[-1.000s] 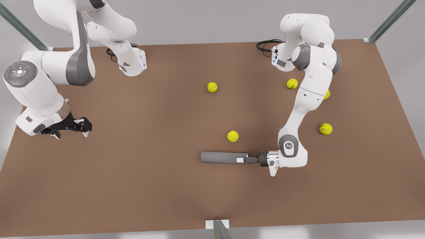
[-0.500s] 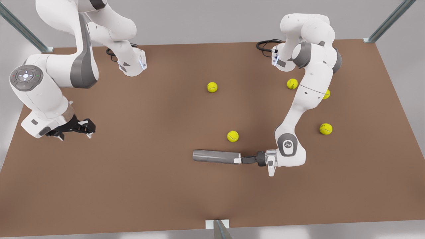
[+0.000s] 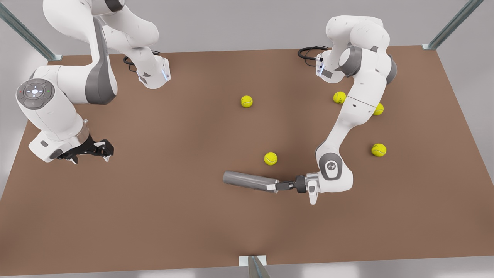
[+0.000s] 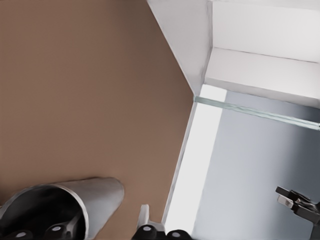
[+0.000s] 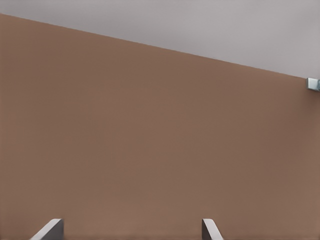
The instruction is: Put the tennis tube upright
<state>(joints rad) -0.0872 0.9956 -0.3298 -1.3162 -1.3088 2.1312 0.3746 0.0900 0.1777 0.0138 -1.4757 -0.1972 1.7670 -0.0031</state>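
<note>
Tilted since earlier, tennis tube [image 3: 245,180] stays in left hand [image 3: 278,186].

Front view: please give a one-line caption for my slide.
Left pincer grips the rim end of the lying tennis tube among scattered tennis balls; right pincer waits open over the table.

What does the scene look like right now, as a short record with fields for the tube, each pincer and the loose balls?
tennis tube: lying on the brown table, one end gripped
left pincer: shut on the tennis tube's rim, one finger inside its open end
right pincer: open, hovering above the table at the front view's left, waiting
tennis balls: five loose on the table, nearest just beyond the tennis tube
</note>
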